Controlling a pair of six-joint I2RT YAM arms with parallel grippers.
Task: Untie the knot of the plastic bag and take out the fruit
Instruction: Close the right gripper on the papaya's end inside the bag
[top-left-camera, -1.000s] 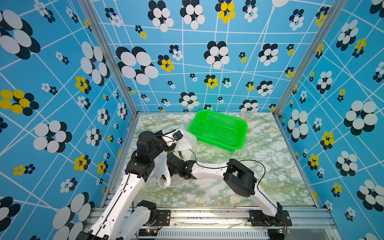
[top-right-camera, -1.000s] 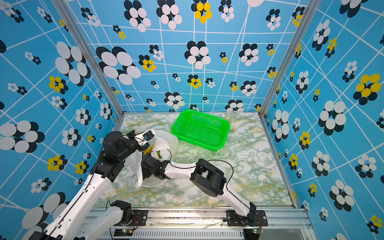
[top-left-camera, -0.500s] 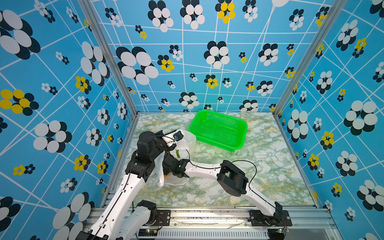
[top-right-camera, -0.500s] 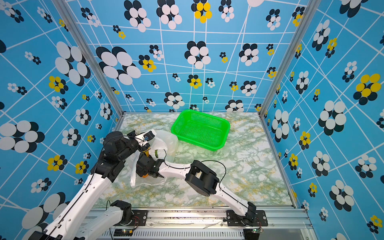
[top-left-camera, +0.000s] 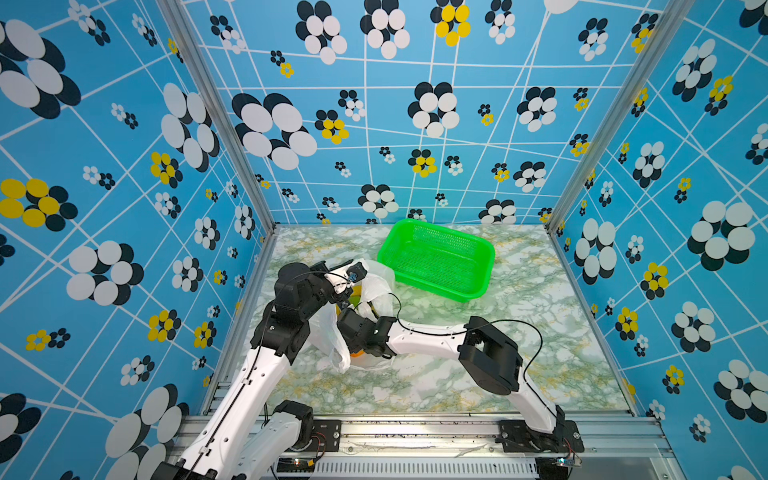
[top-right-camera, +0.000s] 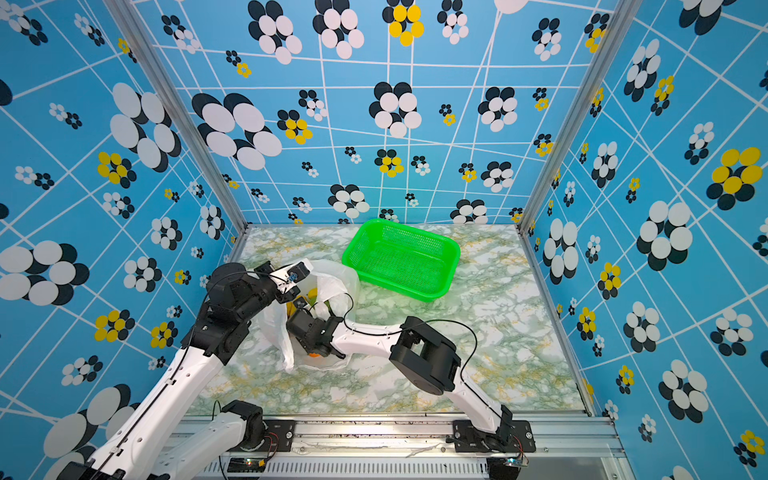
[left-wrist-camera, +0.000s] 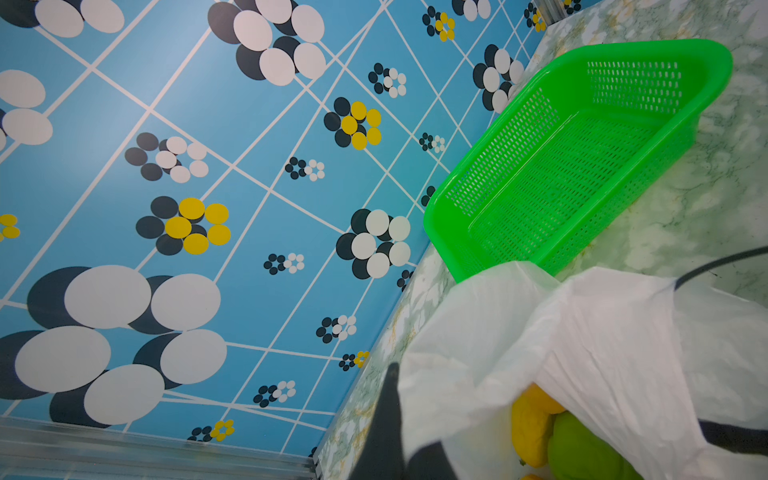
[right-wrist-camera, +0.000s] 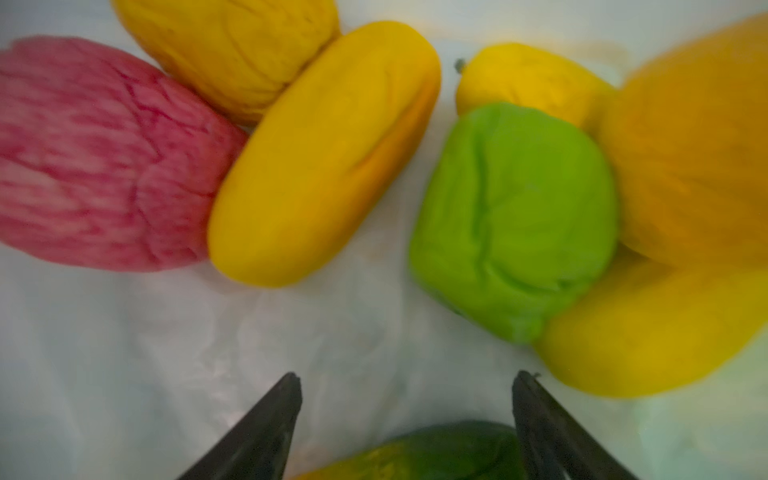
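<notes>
Right wrist view looks straight into the plastic bag (right-wrist-camera: 291, 353). The right claw (right-wrist-camera: 405, 376) stands wide there, with a green-orange fruit (right-wrist-camera: 436, 453) lying between its tips; whether they touch it I cannot tell. Beyond sit a green fruit (right-wrist-camera: 515, 220), a pink fruit (right-wrist-camera: 95, 158) and several yellow ones, clear of the tips. The left claw (top-left-camera: 344, 297) is closed, seemingly pinching the bag's rim to hold its mouth up near the counter's (top-left-camera: 540, 353) left edge. To do this well, close gently around the fruit's middle, catch no plastic, then lift straight out toward the basket (top-left-camera: 492, 253) by the back edge.
</notes>
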